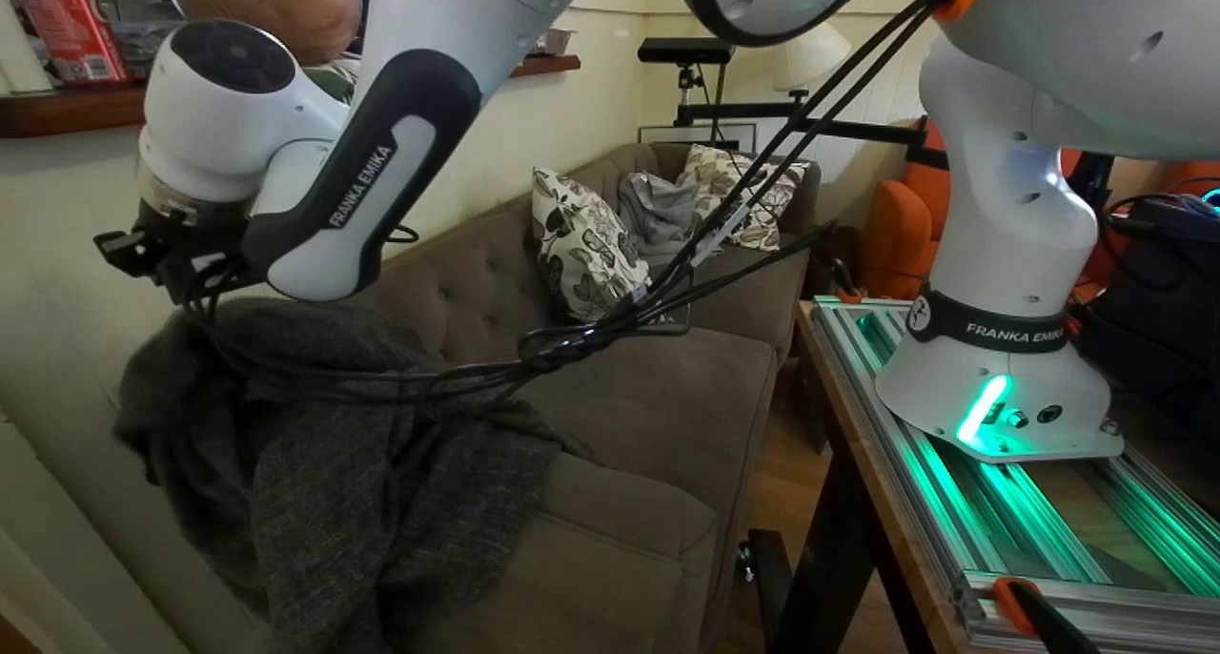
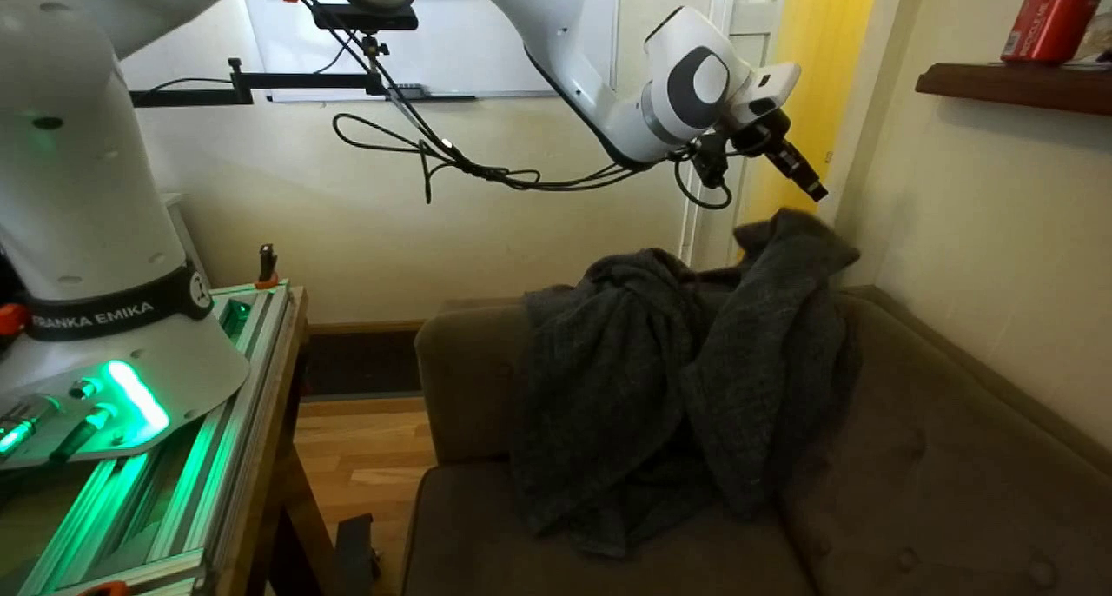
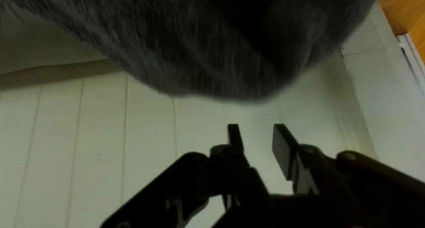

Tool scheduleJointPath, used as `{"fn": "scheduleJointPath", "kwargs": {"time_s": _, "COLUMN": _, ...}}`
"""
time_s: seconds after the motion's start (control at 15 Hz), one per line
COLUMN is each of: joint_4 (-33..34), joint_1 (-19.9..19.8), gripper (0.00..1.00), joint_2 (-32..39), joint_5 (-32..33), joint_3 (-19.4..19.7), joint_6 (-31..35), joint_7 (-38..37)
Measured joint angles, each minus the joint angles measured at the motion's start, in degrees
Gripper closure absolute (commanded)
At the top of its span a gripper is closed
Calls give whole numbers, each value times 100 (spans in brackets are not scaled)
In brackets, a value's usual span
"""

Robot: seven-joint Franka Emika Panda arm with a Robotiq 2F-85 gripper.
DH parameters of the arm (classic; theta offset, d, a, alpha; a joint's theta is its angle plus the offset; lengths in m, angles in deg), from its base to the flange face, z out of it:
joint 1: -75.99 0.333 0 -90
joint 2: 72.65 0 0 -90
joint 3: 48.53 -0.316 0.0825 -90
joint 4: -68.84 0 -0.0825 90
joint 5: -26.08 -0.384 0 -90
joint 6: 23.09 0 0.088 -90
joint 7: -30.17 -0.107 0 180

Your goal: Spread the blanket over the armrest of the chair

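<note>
The dark grey blanket lies rumpled over the armrest of the couch, at the end nearest the backrest — bunched rather than flat, so the front part of the padding stays uncovered. In an exterior view its lower folds hang down the inner side onto the seat, while one fold rises in a peak close to the wall. In the wrist view the cloth's edge is blurred.

Just above that peak is the pincer, slanted downward and apart from the fabric. Its fingers stand spread — pale wall shows in the gap between them.

Farther along the couch, a patterned cushion leans against the tufted backrest, with a lighter grey cloth just beyond it and another patterned cushion at the far end.

Beside the couch, the robot arm stands on a tabletop fitted with metal rails, a green light glowing at its base. Black cables droop along the arm. Above the couch, a brown shelf carries a red can, seen in both exterior views; a wooden bowl sits near it.
</note>
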Motion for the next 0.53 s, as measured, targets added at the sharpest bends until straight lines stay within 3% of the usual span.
{"fn": "scheduleJointPath", "kwargs": {"time_s": 0.33, "joint_4": -184, "joint_1": 86, "gripper": 2, "joint_2": -161, "joint_5": -82, "joint_3": 23, "joint_6": -420, "joint_7": 305}}
{"fn": "scheduleJointPath", "kwargs": {"time_s": 0.53, "joint_4": -885, "joint_1": 155, "gripper": 0, "joint_2": -825, "joint_5": -75, "joint_3": -83, "joint_6": -1069, "joint_7": 731}}
